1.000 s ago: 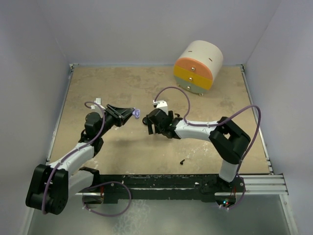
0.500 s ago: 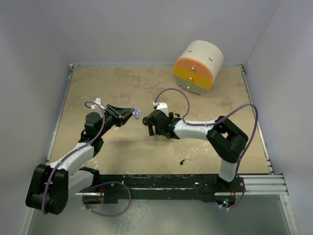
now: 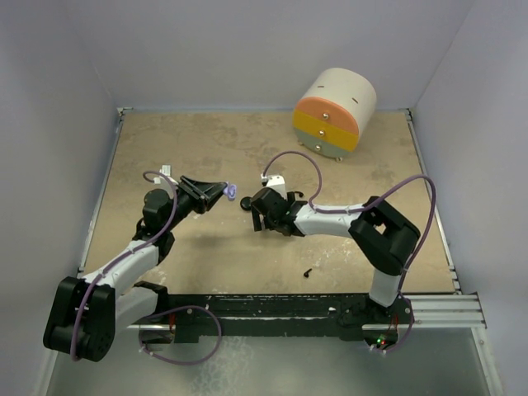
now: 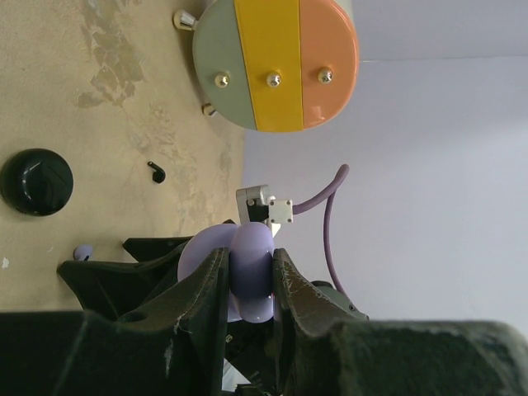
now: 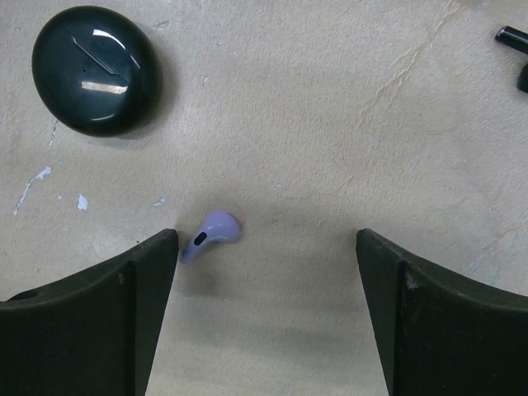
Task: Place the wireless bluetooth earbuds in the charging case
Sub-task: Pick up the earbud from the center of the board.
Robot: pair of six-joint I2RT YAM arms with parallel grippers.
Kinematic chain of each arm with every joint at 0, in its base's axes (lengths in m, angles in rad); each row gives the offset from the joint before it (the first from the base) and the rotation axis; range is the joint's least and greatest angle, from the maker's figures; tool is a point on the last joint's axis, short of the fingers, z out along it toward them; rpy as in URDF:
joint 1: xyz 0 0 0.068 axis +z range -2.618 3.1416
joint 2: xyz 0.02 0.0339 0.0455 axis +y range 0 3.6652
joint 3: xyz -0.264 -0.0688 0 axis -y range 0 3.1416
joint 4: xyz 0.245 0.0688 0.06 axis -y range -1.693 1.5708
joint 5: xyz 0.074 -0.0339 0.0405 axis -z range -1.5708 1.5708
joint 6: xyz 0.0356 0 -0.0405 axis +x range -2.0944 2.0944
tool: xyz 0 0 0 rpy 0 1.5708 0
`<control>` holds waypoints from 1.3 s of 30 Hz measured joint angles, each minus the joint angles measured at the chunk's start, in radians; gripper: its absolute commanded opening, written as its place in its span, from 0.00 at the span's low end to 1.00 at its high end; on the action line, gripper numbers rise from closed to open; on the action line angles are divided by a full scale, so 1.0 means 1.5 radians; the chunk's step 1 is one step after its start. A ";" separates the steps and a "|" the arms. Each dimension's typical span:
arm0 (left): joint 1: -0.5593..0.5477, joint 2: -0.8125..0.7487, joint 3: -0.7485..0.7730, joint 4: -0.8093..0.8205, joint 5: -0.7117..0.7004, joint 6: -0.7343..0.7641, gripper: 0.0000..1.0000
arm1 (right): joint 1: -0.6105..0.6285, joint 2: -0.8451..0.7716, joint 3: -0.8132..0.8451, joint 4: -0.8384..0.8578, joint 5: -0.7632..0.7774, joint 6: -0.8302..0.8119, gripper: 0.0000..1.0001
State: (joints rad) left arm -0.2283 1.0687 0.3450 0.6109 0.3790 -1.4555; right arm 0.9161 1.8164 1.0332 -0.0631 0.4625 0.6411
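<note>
Earbuds not in any case yet, so none inserted. Lilac earbud (image 5: 210,233) lies loose on the counter (image 5: 330,148), between the fingers of the right pincer (image 5: 266,239) but off-centre, just beside one finger. Right pincer is spread wide and holds nothing. It sits low over the bud, and I can't tell whether the tips touch the counter. Two black earbuds are also loose on the counter, well apart from the lilac one and off to the side of the right pincer, with no pincer on them.

Left pincer (image 4: 248,262) is clamped on the lilac case (image 4: 252,293) and holds it up off the counter, near the right pincer. The case looks hinged open, with a flat lid part behind the rounded body. The cavity is not visible, so I can't confirm it.

Dark case (image 5: 93,70) sits on the counter near the lilac earbud, lid shut and not held.

Judgement: early stage. The lilac case is in hand and presented, and the lilac bud pick is about to happen. Left to do:
- Grasp the lilac bud, seat it in the lilac case and close the case.
- Open the dark case and seat the two black buds in it.

Risk: the off-centre bud could skid when the fingers close.
</note>
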 measured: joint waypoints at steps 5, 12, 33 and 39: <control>0.001 0.001 0.000 0.000 0.000 0.000 0.00 | 0.000 -0.004 -0.006 0.001 0.001 0.003 0.91; 0.001 0.004 0.000 0.000 0.001 0.000 0.00 | 0.000 -0.015 -0.019 0.002 0.002 0.005 0.91; 0.003 0.007 0.000 0.000 0.001 0.000 0.00 | 0.003 -0.014 -0.018 0.005 -0.005 -0.003 0.76; 0.003 0.007 0.000 0.000 0.001 0.000 0.00 | 0.013 0.001 -0.003 0.017 -0.008 -0.009 0.72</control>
State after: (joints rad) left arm -0.2245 1.0798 0.3447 0.6113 0.3801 -1.4555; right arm 0.9363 1.8183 1.0290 -0.0380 0.4507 0.6277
